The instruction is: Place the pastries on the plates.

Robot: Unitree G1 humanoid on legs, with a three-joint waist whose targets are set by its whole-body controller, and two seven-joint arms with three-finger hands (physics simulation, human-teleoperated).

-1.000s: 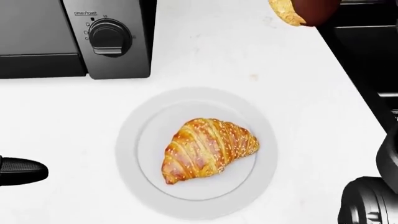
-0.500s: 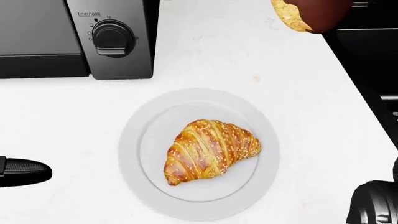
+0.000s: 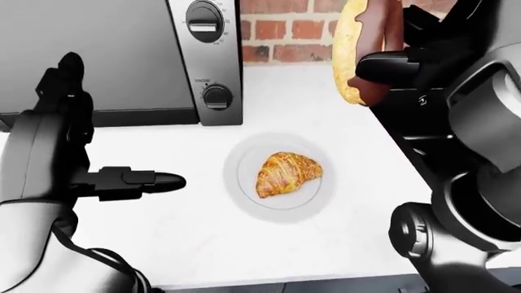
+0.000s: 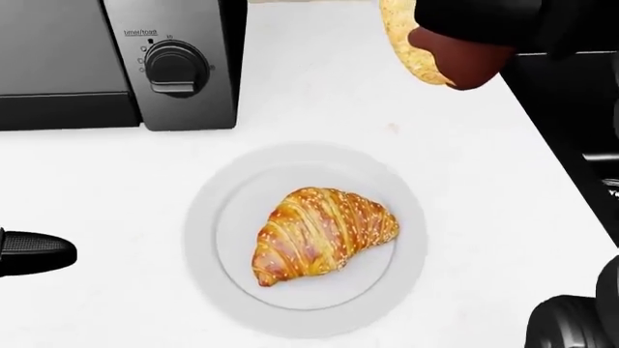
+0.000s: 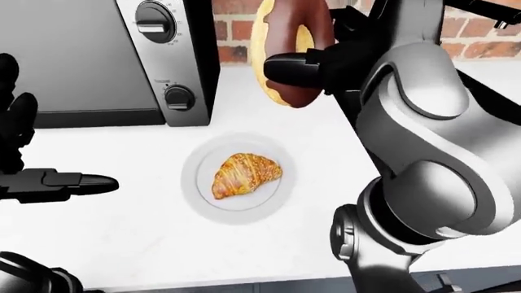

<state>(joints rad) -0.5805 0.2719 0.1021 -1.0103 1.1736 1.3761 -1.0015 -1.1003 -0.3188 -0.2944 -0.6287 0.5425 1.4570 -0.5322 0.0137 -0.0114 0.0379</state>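
Observation:
A golden croissant [image 4: 324, 233] lies on a white plate [image 4: 208, 239] in the middle of the white counter. A chocolate-glazed donut [image 5: 286, 49] hangs on edge above the counter, up and to the right of the plate, with my right hand [image 5: 305, 64] shut on it. In the head view the donut [image 4: 440, 51] shows at the top edge. My left hand [image 3: 122, 180] is open to the left of the plate, one finger pointing toward it, holding nothing.
A steel toaster oven [image 3: 122, 61] with dials stands at the upper left, close behind the plate. A black stove surface [image 4: 580, 109] borders the counter on the right. A brick wall [image 3: 285, 30] runs along the top.
The donut in my right hand has moved left and lower into the head view, nearer the plate. The croissant, the plate and my left hand have stayed nearly put.

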